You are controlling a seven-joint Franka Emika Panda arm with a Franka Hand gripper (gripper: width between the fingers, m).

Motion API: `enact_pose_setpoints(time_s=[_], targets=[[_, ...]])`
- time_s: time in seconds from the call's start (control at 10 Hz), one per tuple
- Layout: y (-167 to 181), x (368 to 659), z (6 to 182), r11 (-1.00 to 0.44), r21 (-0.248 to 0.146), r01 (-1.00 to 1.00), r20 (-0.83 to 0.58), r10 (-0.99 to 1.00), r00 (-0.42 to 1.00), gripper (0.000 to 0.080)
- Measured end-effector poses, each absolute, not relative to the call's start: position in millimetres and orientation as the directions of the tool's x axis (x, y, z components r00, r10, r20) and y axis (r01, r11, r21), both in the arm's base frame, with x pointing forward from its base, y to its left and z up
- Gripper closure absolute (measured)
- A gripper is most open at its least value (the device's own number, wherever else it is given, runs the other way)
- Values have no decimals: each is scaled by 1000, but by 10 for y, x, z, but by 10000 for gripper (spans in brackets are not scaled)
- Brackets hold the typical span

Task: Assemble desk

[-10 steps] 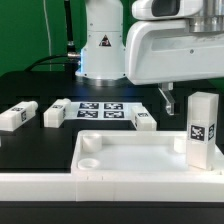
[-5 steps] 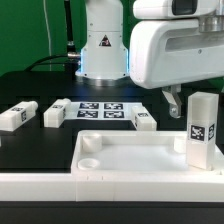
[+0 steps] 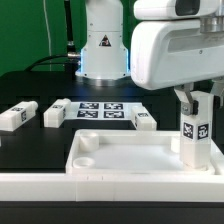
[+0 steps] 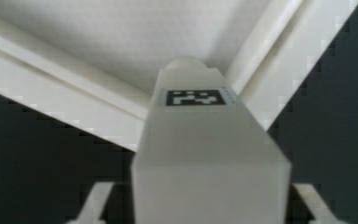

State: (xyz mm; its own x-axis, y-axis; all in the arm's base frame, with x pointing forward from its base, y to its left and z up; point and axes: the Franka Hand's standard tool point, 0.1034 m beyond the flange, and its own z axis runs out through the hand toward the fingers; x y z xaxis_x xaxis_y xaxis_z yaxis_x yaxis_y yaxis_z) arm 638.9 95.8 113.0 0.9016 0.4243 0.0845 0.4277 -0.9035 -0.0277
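The white rimmed desk top [image 3: 130,158] lies in front, with round sockets at its left corners. One white tagged leg [image 3: 195,135] stands upright in the top's right end. My gripper [image 3: 195,102] is lowered over that leg's upper end, one finger on each side. In the wrist view the leg [image 4: 202,130] runs between my fingers [image 4: 99,203] with a dark finger pad against each side, so the jaws are closing on it. Three more legs lie on the black table: two at the exterior view's left [image 3: 17,116] [image 3: 55,113], one behind the top [image 3: 145,120].
The marker board [image 3: 100,109] lies flat behind the desk top, before the arm's base [image 3: 103,50]. A long white rail wall [image 3: 100,186] runs along the front edge, against the desk top. A green backdrop stands at the rear.
My gripper has stayed in place, and its jaws have narrowed around the upright leg's top. The leg looks shifted slightly left. The other legs have not moved.
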Motion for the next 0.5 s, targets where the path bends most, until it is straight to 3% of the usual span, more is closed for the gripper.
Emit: enact_pose_setpoints(time_s=[0.5], targets=[[962,6388,1130,-977,-49,206,76,202,976,511]])
